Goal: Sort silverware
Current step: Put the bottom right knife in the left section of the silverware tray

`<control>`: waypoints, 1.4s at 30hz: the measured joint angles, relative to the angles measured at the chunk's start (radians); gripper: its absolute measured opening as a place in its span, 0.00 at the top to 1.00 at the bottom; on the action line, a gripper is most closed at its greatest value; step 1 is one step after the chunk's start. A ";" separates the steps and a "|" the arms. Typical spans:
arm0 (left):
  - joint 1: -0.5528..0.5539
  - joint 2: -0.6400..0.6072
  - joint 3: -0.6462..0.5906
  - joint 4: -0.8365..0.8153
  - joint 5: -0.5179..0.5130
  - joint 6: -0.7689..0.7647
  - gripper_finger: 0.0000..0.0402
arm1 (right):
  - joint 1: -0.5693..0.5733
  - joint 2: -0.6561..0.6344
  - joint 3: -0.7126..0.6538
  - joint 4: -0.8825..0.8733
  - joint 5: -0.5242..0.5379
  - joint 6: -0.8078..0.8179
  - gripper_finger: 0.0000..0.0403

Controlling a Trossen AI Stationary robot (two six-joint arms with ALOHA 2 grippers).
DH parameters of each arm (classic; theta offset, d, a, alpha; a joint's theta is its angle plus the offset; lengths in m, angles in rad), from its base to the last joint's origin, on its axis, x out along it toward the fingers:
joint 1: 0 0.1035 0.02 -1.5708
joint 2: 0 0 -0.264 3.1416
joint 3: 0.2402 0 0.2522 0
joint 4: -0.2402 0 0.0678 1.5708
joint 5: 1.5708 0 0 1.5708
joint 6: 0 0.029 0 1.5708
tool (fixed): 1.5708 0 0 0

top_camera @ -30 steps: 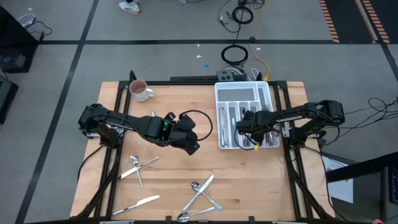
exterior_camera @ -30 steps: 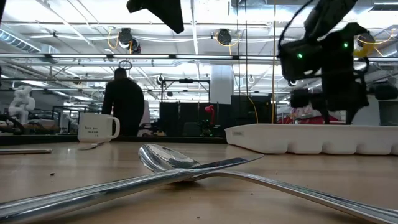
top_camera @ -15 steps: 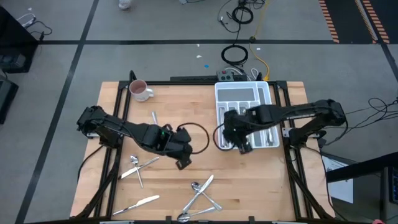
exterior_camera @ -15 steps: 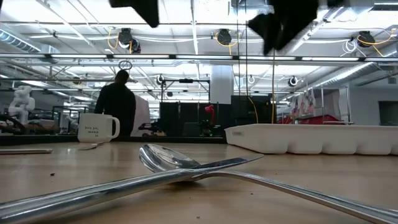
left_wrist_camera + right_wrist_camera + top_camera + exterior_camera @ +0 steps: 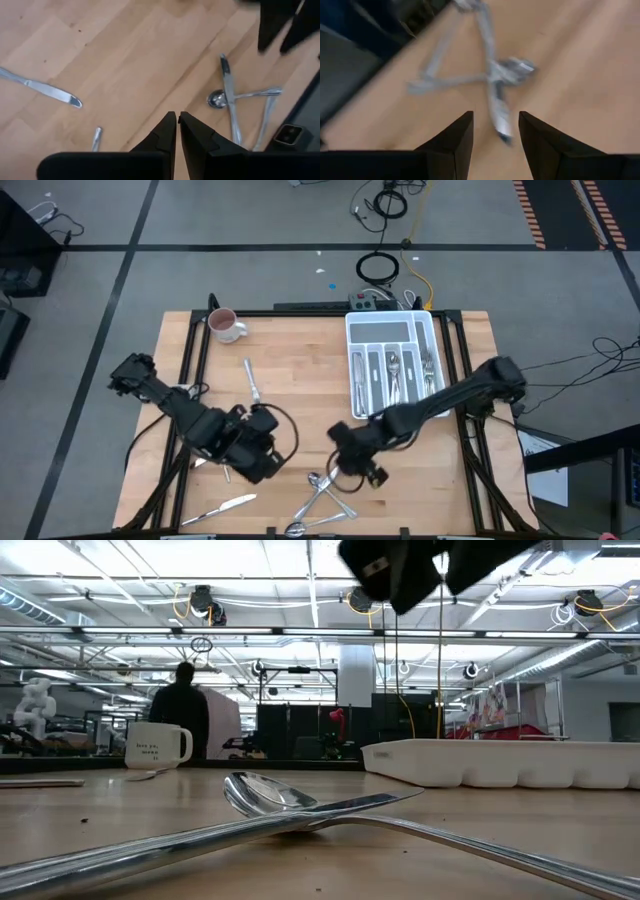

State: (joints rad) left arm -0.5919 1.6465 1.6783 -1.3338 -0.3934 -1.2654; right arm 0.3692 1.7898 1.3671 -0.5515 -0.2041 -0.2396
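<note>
Above the crossed silverware (image 5: 322, 498) at the table's (image 5: 300, 360) front edge, right end effector (image 5: 362, 472) hovers, fingers apart, empty. Left end effector (image 5: 177, 131) closed, empty. Only the high view shows the tray (image 5: 392, 330) already loaded.

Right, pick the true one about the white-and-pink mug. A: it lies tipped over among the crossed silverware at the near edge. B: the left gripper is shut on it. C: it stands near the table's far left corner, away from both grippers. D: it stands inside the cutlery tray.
C: the high view shows the mug upright near the table's far left corner, with the left gripper and right gripper both down toward the near edge.
</note>
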 joint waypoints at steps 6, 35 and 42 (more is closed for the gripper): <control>-0.099 -0.008 0.000 -0.009 -0.022 -0.038 0.92 | 0.026 0.083 0.000 0.217 -0.086 0.136 0.63; -0.233 -0.006 0.000 -0.038 -0.168 -0.142 0.92 | 0.039 0.327 0.165 -0.076 0.128 0.020 0.29; -0.233 -0.006 0.000 -0.038 -0.188 -0.142 0.92 | 0.039 0.351 0.164 -0.057 0.135 0.018 0.30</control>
State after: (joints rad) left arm -0.8253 1.6405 1.6783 -1.3719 -0.5818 -1.4075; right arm 0.4080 2.1405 1.5314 -0.6080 -0.0691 -0.2214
